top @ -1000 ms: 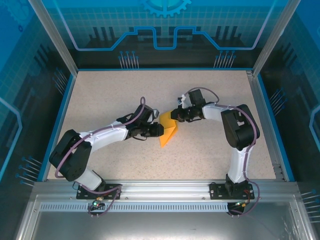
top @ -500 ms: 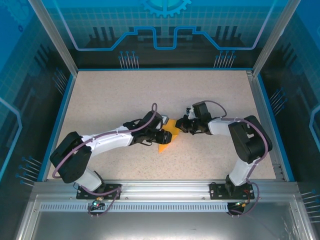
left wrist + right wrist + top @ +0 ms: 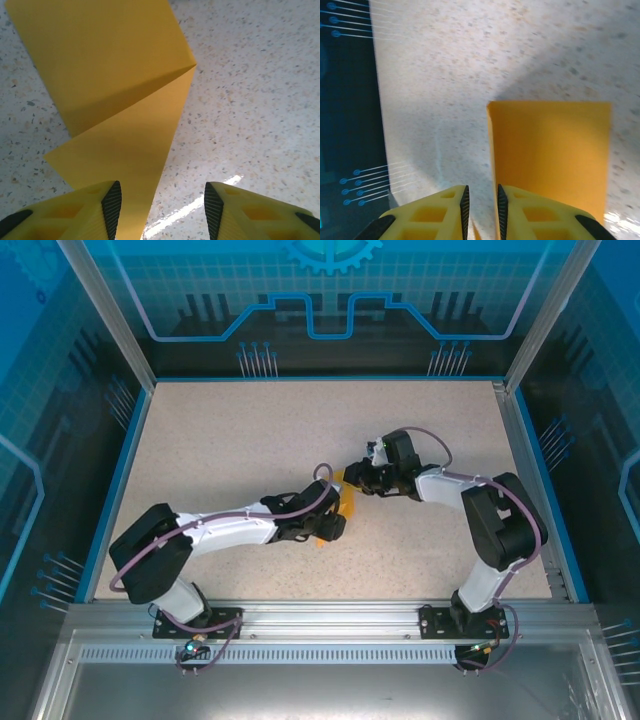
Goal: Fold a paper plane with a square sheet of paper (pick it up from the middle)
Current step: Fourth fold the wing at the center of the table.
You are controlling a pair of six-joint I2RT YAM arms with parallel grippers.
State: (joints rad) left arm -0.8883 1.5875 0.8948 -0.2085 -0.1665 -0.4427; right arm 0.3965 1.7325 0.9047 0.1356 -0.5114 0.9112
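The sheet of paper (image 3: 347, 503), orange-yellow and folded into an angular shape, lies on the speckled table between my two grippers. In the left wrist view the paper (image 3: 110, 90) shows a raised diagonal fold. My left gripper (image 3: 160, 189) hovers open over its near edge, with the left finger above the paper and the right finger above bare table. The left gripper (image 3: 333, 523) covers part of the sheet from above. My right gripper (image 3: 481, 194) stands open by a narrow gap at the paper's (image 3: 550, 155) left edge, gripping nothing. From above, the right gripper (image 3: 354, 481) sits at the sheet's far end.
The blue frame rim (image 3: 120, 470) and glass walls enclose the speckled table (image 3: 230, 440). Both forearms cross the table's middle, with their heads almost touching. The dark back wall with blue lines (image 3: 345, 100) is close to the right gripper's left.
Both grippers have opened and let go of the paper. The left gripper has moved right and lower over the sheet. The right gripper has shifted slightly; the paper now lies flatter on the table.
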